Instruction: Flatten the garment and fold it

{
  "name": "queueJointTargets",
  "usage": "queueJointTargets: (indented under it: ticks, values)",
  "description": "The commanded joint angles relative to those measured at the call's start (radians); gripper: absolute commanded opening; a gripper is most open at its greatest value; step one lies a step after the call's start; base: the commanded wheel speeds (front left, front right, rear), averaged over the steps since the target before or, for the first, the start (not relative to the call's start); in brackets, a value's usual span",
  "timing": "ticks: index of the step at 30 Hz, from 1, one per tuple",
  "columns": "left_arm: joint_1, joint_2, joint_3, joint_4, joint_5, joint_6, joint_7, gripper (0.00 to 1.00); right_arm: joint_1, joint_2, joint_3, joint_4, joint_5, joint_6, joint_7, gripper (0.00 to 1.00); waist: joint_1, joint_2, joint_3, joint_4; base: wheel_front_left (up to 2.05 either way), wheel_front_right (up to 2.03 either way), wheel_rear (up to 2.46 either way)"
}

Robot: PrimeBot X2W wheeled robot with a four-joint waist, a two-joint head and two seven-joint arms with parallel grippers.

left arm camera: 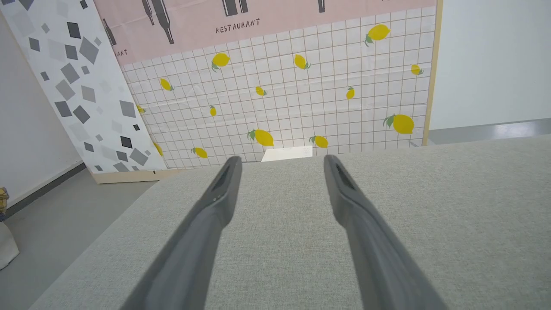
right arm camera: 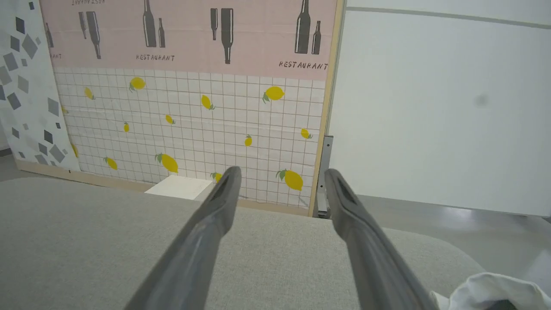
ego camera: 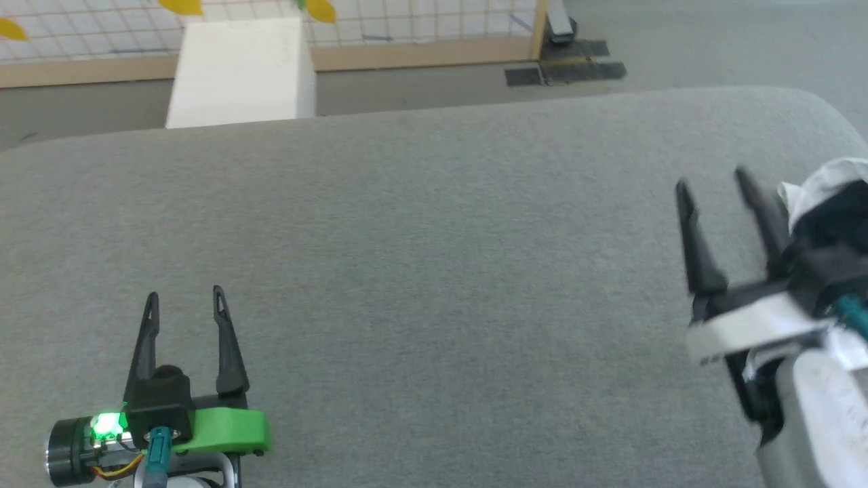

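Note:
The garment (ego camera: 829, 203) lies bunched at the far right edge of the grey padded surface (ego camera: 420, 244), white cloth on top and black below, partly cut off by the frame. My right gripper (ego camera: 712, 179) hovers just left of it, open, nothing between its fingers. In the right wrist view a white fold of the garment (right arm camera: 490, 292) shows at the lower right, beside the open right gripper (right arm camera: 280, 174). My left gripper (ego camera: 184, 295) hovers at the front left, open and empty, far from the garment. The left wrist view shows the left gripper (left arm camera: 282, 160) spread over bare grey fabric.
A white box (ego camera: 241, 71) stands on the floor beyond the surface's far edge. Behind it runs a lemon-print tiled panel (left arm camera: 292, 99) with a wooden base. Dark floor mats (ego camera: 566, 68) lie at the back right. The surface's right corner is rounded (ego camera: 834, 118).

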Motion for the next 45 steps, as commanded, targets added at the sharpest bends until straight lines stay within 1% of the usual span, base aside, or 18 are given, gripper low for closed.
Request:
queueJointTargets:
  ticks: [1,5,10,14,18,19,45]
  values:
    - [0.013,-0.009,-0.001,0.002,-0.004,-0.011,-0.004,1.0,0.035,0.01,0.001,-0.01,-0.012,-0.002,-0.005,1.0,0.0001,0.0,-0.034,0.04,0.0,0.0,0.0]
    - [0.01,-0.018,-0.008,0.006,-0.006,-0.038,-0.004,1.0,0.119,0.069,-0.038,-0.026,-0.016,-0.002,-0.005,1.0,0.0001,0.0,-0.036,0.051,0.0,0.0,0.0]
    - [0.003,-0.035,-0.01,0.019,-0.009,-0.07,-0.004,1.0,0.226,0.12,-0.117,-0.115,-0.047,-0.002,-0.005,1.0,0.0001,0.0,-0.039,0.06,0.0,0.0,0.0]
    - [0.001,-0.048,-0.003,0.032,-0.013,-0.09,-0.004,1.0,0.282,0.135,-0.135,-0.197,-0.085,-0.002,-0.005,1.0,0.0001,0.0,-0.038,0.059,0.0,0.0,0.0]
    - [0.001,-0.063,0.011,0.044,-0.025,-0.113,-0.004,1.0,0.308,0.141,-0.13,-0.232,-0.103,-0.002,-0.005,1.0,0.0001,0.0,-0.037,0.055,0.0,0.0,0.0]
    - [0.002,-0.061,0.007,0.044,-0.02,-0.111,0.0,0.0,0.3,0.139,-0.131,-0.227,-0.096,0.0,0.0,0.0,0.0001,0.0,-0.037,0.055,0.0,0.0,0.0]
    - [-0.003,-0.074,0.018,0.048,-0.007,-0.138,0.05,0.0,0.298,0.14,-0.116,-0.217,-0.105,0.0,0.05,0.0,0.0001,0.0,-0.054,0.052,0.0,0.0,0.0]
